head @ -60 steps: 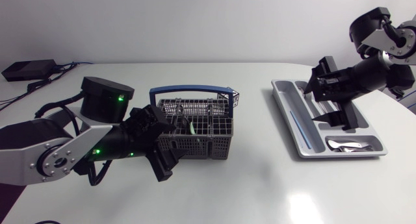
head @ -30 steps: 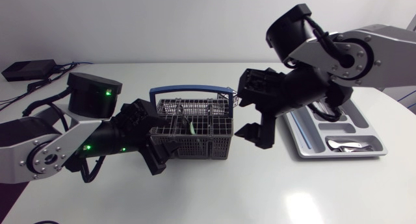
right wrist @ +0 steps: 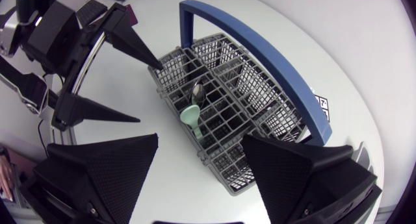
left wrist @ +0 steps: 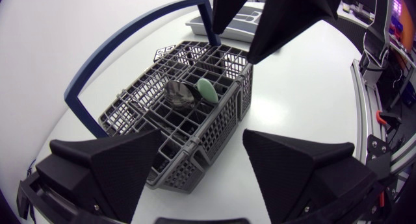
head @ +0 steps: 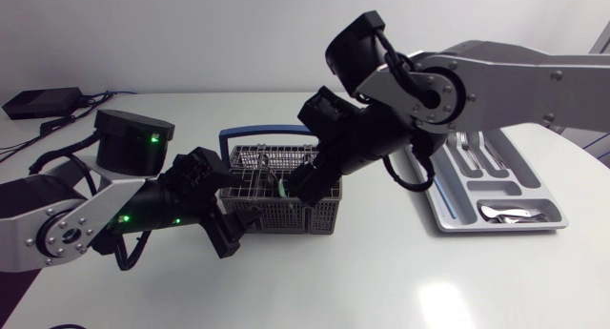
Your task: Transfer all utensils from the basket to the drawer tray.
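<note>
Writing: only a small black-and-white patch (right wrist: pixel 323 108) on the table behind the basket, near 1 foot of the blue handle (right wrist: pixel 260 49); too small to read.

Basket sits mid-table, well in from the table's (head: pixel 381 272) front edge and well apart from the drawer tray (head: pixel 431 200), which lies close to the right edge. In the basket: 1 green-handled utensil (left wrist: pixel 207 89) and 1 metal spoon (left wrist: pixel 177 94), side by side near its middle. Tray has spoons (head: pixel 513 213) in its short near compartment and other cutlery (head: pixel 474 150) in a long one, partly hidden by the R arm (head: pixel 515 76).

L gripper (left wrist: pixel 203 143): jaws wide apart, held well above the table by the basket's end corner, 1 finger each side; can't tell if they touch it. R gripper (right wrist: pixel 200 141): jaws wide apart, hanging over the basket's tray-side half, gripping nothing.
</note>
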